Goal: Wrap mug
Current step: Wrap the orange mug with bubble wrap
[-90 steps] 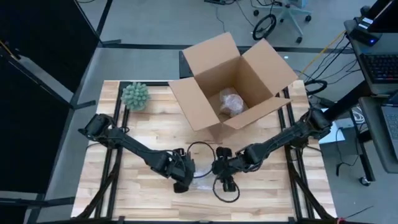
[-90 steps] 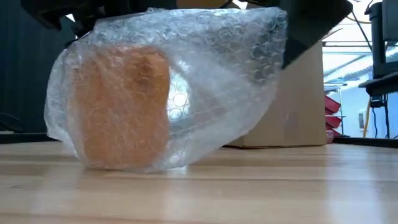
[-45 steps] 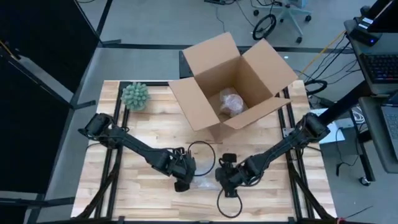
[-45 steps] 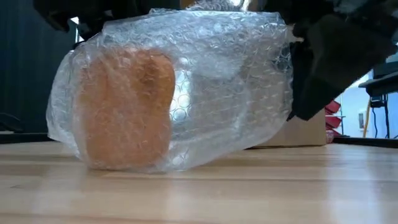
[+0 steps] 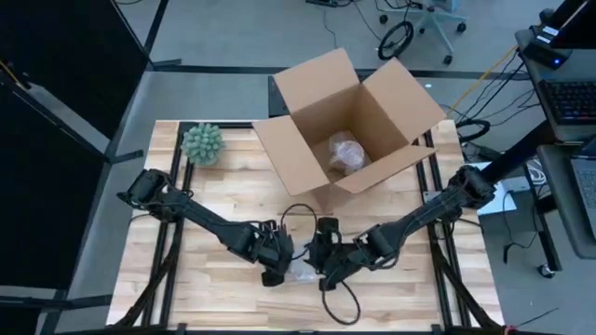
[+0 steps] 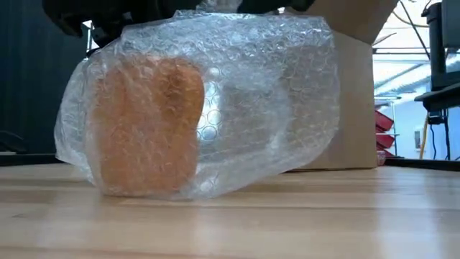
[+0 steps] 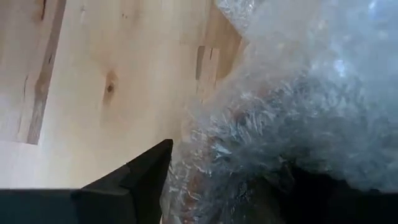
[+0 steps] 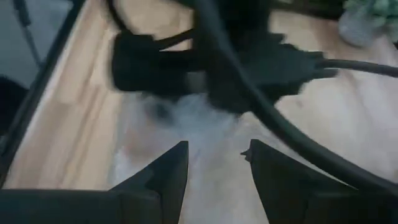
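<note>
Low view puts the orange mug [image 6: 147,126], inside its bubble wrap [image 6: 266,101], on my table's [image 6: 287,223] near edge. My left hand [image 5: 273,268] clamps the wrap; right hand [image 5: 323,265] spread open beside it. Farther off: cardboard box [image 5: 349,121].

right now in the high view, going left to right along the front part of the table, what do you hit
left gripper → bubble-wrapped mug → right gripper
</note>
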You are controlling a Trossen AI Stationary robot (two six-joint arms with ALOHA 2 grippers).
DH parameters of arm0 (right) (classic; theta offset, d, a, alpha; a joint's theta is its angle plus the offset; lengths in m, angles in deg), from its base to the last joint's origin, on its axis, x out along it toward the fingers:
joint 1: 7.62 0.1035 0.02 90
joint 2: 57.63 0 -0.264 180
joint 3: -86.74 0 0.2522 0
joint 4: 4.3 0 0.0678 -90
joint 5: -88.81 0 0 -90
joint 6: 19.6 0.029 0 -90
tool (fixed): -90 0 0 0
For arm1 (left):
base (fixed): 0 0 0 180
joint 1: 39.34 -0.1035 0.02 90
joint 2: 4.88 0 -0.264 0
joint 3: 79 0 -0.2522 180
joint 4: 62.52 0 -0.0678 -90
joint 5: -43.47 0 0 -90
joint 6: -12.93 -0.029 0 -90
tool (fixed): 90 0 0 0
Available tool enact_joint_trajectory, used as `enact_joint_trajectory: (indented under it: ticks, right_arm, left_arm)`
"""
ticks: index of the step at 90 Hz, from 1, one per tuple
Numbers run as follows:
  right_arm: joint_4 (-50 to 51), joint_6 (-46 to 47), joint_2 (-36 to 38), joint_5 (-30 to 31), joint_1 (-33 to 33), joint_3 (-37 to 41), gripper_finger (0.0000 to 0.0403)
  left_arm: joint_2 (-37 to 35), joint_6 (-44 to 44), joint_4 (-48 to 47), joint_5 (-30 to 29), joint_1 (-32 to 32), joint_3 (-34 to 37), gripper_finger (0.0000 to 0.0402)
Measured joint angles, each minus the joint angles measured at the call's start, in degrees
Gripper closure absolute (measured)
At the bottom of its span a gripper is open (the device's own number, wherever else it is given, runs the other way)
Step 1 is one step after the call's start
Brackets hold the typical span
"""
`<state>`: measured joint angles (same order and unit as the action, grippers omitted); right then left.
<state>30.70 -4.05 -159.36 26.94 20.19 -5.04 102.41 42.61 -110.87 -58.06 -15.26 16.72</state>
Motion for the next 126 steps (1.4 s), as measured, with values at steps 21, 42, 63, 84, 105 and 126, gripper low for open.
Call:
enact_joint_trajectory:
  ticks: [21, 42, 63, 84, 105, 126]
  right_arm:
    - [-6.3, 4.4, -6.9, -2.7, -1.5, 0.0, 0.0248]
    - [-13.4, 6.1, -9.7, -3.1, -1.6, 0.2, 0.0248]
    - [-14.7, 6.9, -10.6, -3.1, -2.1, 0.2, 0.0248]
    - [-14.0, 5.0, -11.3, -2.6, -2.3, -0.2, 0.0248]
    - [-13.6, 2.1, -11.6, -2.1, -2.3, -0.1, 0.0248]
    - [-12.9, 1.3, -11.6, -2.6, -2.2, -0.1, 0.0248]
  left_arm:
    - [0.0, -0.9, -0.3, 0.5, 0.0, -0.7, 0.0173]
    - [0.0, -5.2, -0.7, 0.5, 0.5, -1.7, 0.0173]
    - [0.0, -8.7, -0.4, 0.5, 0.8, -1.7, 0.0173]
    - [-0.6, -10.6, -1.6, 0.4, 0.9, -1.9, 0.0173]
    - [-3.9, -11.4, -4.8, -1.8, 0.9, -1.8, 0.0173]
    - [-4.7, -13.8, -5.4, -2.4, 0.9, -1.9, 0.0173]
